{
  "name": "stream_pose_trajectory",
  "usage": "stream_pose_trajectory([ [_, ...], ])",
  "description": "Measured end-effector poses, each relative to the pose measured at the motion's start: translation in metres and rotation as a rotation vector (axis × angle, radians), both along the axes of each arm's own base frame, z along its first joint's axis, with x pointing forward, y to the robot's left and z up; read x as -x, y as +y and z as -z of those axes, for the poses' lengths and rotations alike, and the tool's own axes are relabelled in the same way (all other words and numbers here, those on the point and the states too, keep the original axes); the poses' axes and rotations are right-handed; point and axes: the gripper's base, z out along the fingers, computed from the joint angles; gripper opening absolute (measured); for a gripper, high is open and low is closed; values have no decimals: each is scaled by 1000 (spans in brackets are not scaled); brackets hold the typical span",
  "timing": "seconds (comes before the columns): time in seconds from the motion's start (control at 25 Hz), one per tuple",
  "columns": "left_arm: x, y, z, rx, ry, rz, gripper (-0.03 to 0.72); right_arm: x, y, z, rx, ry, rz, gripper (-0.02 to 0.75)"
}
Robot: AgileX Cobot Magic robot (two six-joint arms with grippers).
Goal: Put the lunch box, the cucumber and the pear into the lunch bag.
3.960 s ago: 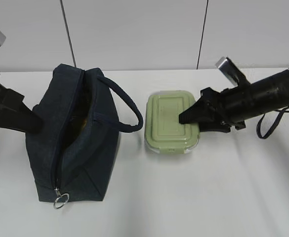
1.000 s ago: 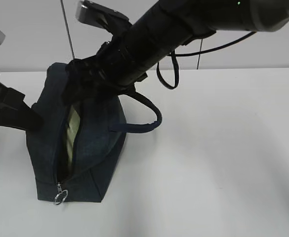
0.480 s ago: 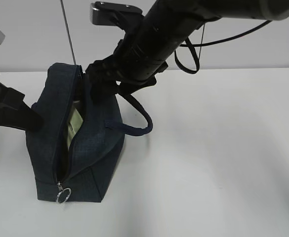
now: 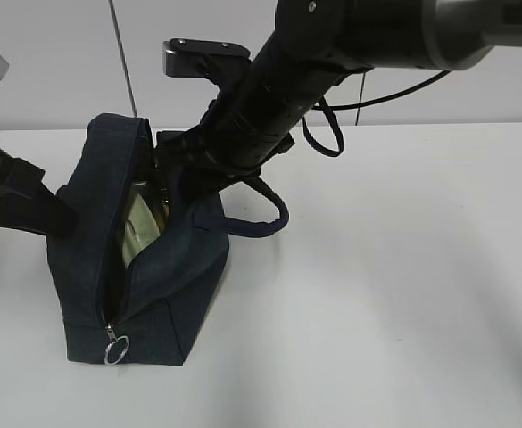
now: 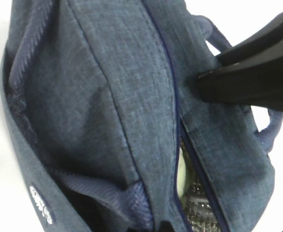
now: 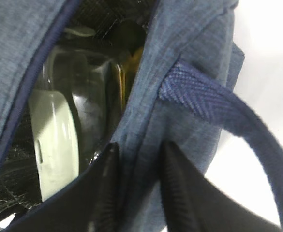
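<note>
Standing left of centre on the bench [image 4: 403, 294], the lunch bag [image 4: 167, 276] holds the lunch box [image 4: 136, 234]. Bottom centre in the left wrist view, the left end effector [image 5: 204, 82] looks shut, pressing soft cloth. In the right wrist view, the right end effector [image 6: 136, 183] pinches the bag's limp wall; the box inside is stiff, breakable glass.

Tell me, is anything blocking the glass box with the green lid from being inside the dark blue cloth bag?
No. The clear glass lunch box with the pale green lid already stands on edge inside the open navy fabric lunch bag. The right gripper pinches the bag's rim beside the opening, not across it.
</note>
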Motion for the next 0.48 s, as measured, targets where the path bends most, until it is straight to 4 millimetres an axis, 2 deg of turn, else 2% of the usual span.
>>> stream_pose_trajectory([
  [0.12,0,0,0,0,0,0,3,-1,-1,1,12,-2,12,29],
  [0.28,-6,-1,1,2,15,6,3,-1,-8,-6,55,-29,59,11],
  [0.48,-28,-6,2,31,44,15,3,0,-24,-15,57,-29,136,10],
])
